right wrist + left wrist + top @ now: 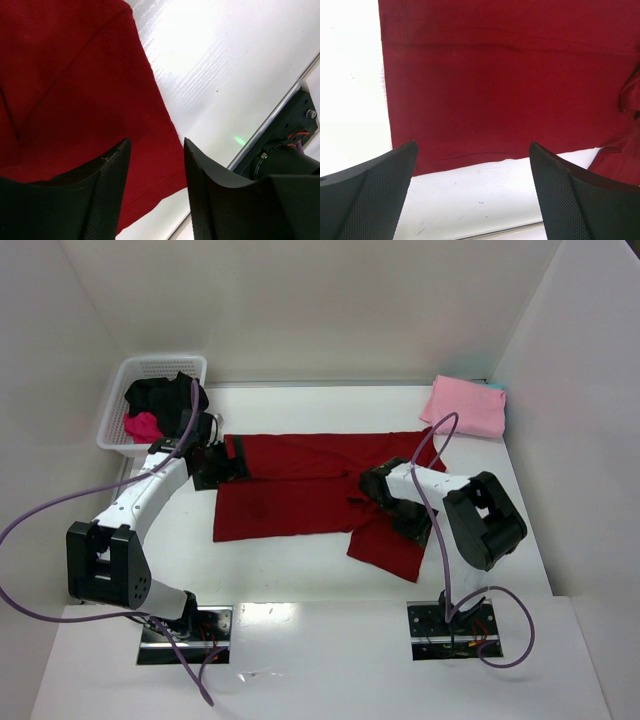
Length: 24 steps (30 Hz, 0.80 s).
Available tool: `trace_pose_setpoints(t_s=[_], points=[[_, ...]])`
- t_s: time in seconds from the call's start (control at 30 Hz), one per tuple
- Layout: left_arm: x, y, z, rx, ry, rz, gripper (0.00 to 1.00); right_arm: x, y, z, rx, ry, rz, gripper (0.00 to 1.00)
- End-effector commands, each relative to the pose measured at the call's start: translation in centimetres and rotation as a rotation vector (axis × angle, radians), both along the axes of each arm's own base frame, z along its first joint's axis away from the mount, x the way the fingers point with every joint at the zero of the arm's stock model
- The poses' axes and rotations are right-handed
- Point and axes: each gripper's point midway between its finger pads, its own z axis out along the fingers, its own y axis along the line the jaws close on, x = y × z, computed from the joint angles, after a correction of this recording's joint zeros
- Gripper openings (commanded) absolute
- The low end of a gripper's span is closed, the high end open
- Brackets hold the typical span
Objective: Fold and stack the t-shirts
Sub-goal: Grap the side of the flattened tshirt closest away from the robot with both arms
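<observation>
A dark red t-shirt [300, 495] lies spread across the middle of the table, its right sleeve [392, 548] trailing toward the near edge. My left gripper [215, 462] hovers at the shirt's left end with its jaws wide open and nothing between them. In the left wrist view the red t-shirt [505, 85] fills the area beyond the left gripper [472, 145]. My right gripper [372, 483] is over the shirt's right part, jaws partly open; in its wrist view the right gripper [156, 141] shows the red cloth [75, 80] lying flat below the gap, not pinched. A folded light pink t-shirt [465, 405] rests at the back right.
A white basket [120, 390] at the back left holds a black shirt [165, 395] and a magenta one [142, 425]. White walls enclose the table on three sides. The right arm's base [285, 160] sits near the shirt's sleeve hem.
</observation>
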Motion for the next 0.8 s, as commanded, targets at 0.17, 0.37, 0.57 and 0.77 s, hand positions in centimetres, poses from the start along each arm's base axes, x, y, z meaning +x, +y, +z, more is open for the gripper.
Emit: trace_pose_setpoints(t_s=[0.17,0.37,0.57,0.77], points=[[0.7,0.3,1.4,0.000,-0.048,-0.019,0.99,0.4,-1.1,-0.9,-0.108,0.049,-0.005,0.47],[0.7,0.3,1.7,-0.001,-0.057,-0.019,0.99,0.3,-1.2,-1.5,-0.118,0.078,0.012,0.45],[0.7,0.3,1.7,-0.001,-0.057,-0.019,0.99,0.4,-0.8,-1.5,-0.105,0.072,0.003,0.45],[0.7,0.4,1.3,0.005,-0.050,-0.026,0.99,2.6,1.9,-1.2,0.048,-0.044,-0.017,0.44]])
